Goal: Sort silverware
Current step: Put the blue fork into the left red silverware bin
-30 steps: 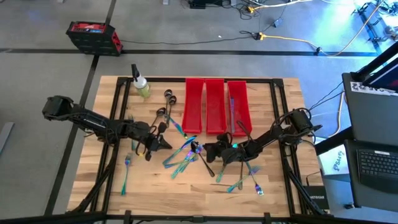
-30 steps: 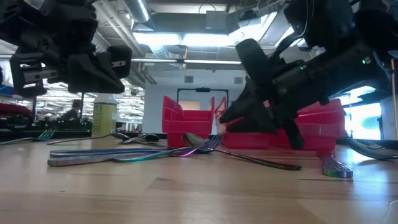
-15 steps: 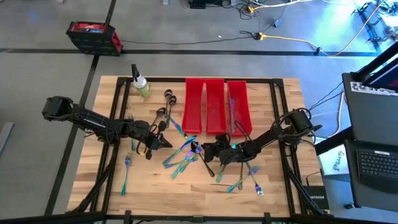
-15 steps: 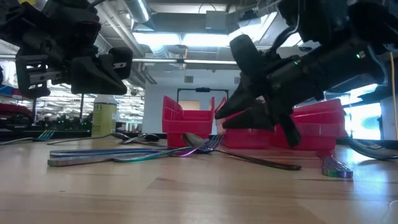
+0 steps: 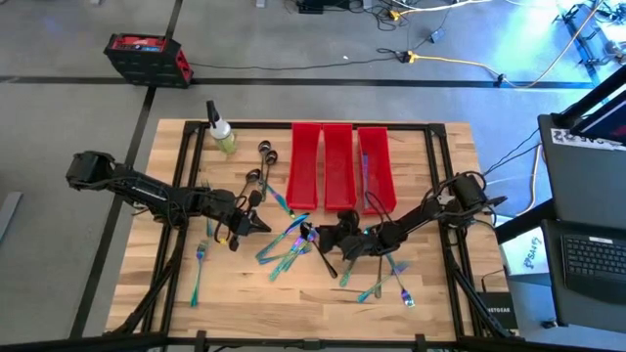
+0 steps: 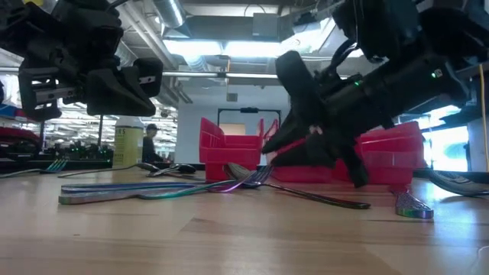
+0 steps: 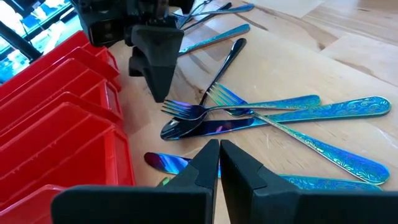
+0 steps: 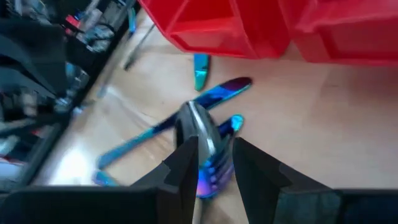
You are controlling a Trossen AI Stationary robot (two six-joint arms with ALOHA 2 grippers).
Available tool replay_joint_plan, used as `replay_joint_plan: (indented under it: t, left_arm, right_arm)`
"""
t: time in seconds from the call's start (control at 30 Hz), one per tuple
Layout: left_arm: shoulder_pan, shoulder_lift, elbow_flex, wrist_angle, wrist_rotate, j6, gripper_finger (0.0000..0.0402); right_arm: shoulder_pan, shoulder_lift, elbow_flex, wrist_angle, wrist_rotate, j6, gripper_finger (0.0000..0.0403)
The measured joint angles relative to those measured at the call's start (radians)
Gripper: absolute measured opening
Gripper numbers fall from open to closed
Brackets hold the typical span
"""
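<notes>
The silverware, mostly iridescent blue-teal forks, spoons and knives, lies in a loose pile (image 5: pixel 287 244) at the table's middle; in the left wrist view the pile (image 7: pixel 261 115) lies just ahead of the fingers. My right gripper (image 5: pixel 325 235) hovers at the pile's right side, part open and empty. At the pile's left my left gripper (image 5: pixel 261 225) stands shut and empty, above the wood. Three long red bins (image 5: pixel 337 166) stand at the far middle; one piece (image 5: pixel 365 171) lies in the right bin. My right gripper has no silverware between its two fingers. A spoon's rounded bowl lies on the pile below the fingertips (image 8: pixel 186 152). The fingers slant down toward the table's left and touch no piece.
More forks lie near the left edge (image 5: pixel 199 262) and at the near right (image 5: pixel 386 284). Dark spoons (image 5: pixel 262 156) lie left of the bins. A small spray bottle (image 5: pixel 221 133) stands at the far left. Bare wood lies along the near edge.
My right gripper has rolled a little about its own pointing line with nothing in its fingers, and has crept slightly toward the pile. The left arm has kept still.
</notes>
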Motion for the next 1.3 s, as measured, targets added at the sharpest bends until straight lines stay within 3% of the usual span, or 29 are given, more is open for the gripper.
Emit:
replay_joint_plan:
  t: [0.5,1.3]
  left_arm:
    - [0.000,0.000,0.000,-0.012,0.001,-0.015,0.0000]
    - [-0.001,0.000,0.000,-0.015,0.010,-0.037,0.0000]
  right_arm:
    - [-0.021,0.011,0.050,-0.072,-0.004,0.044,0.0157]
    - [-0.025,-0.013,0.046,-0.056,-0.069,0.029,0.0159]
